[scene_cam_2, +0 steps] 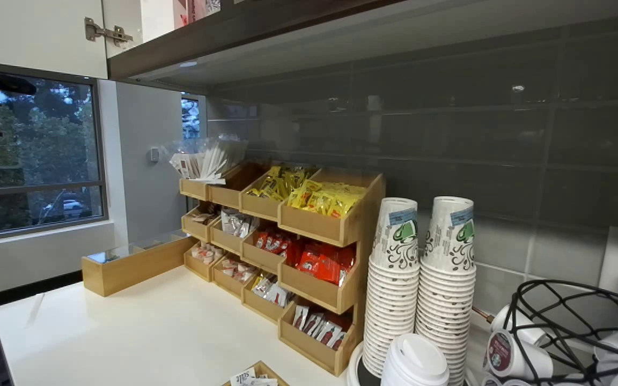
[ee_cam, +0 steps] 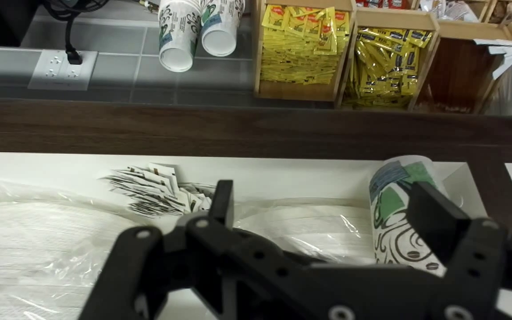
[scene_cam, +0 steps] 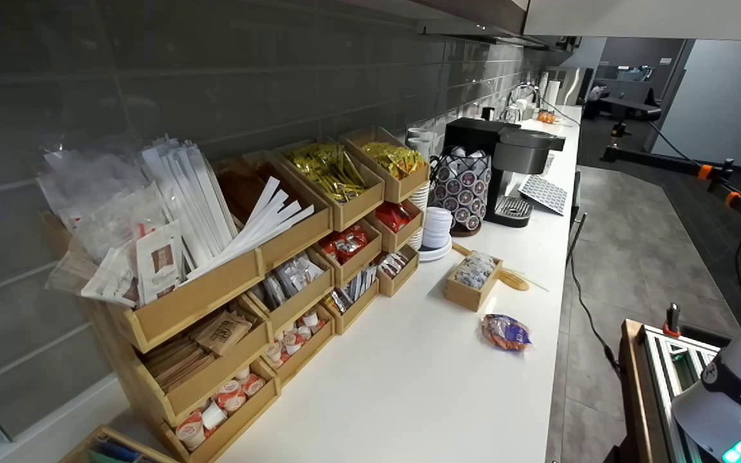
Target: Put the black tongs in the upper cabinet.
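The upper cabinet shows its dark lower edge in both exterior views [scene_cam: 480, 14] [scene_cam_2: 266, 24] and as a dark brown board in the wrist view [ee_cam: 194, 131]. A white cabinet door stands open in both exterior views [scene_cam: 653, 19] [scene_cam_2: 35, 37]. My gripper [ee_cam: 330, 209] is in the wrist view, over the cabinet's inside. Its fingers are wide apart with nothing seen between their tips. I cannot make out the black tongs in any view. A dark curved edge by the left finger cannot be told from the gripper's own body. The gripper is out of both exterior views.
The cabinet holds plastic-wrapped white stacks [ee_cam: 47, 249], small packets [ee_cam: 158, 189] and a paper cup stack [ee_cam: 398, 213] by the right finger. Below stand a wooden tiered rack [scene_cam: 300, 244], cup stacks [scene_cam_2: 395, 289] and a coffee maker [scene_cam: 518, 154]. A colourful packet [scene_cam: 505, 332] lies on the counter.
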